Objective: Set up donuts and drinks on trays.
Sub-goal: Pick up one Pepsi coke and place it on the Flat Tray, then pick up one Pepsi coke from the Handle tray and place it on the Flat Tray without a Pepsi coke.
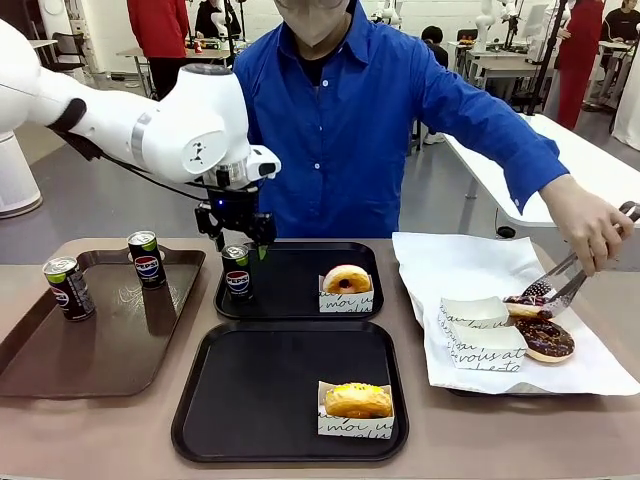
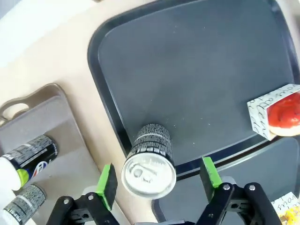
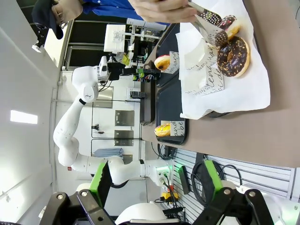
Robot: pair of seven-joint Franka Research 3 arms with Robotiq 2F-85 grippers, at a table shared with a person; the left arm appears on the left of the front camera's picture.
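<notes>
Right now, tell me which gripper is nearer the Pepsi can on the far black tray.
Left. The left gripper hangs open right above the can, straddling it without touching. The right gripper sits open beyond the table's edge, well away.

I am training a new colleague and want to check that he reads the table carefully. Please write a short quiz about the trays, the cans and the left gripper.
1. True or false: the near black tray already holds a drink.
2. How many cans stand on the brown tray? A one, B two, C three.
3. Fill in: the jaws of the left gripper stand ___ on either side of the can at the left edge of the far black tray.

Key
1. False: it holds just a donut.
2. B.
3. Open: the left wrist view shows a gap beside the can.
</notes>
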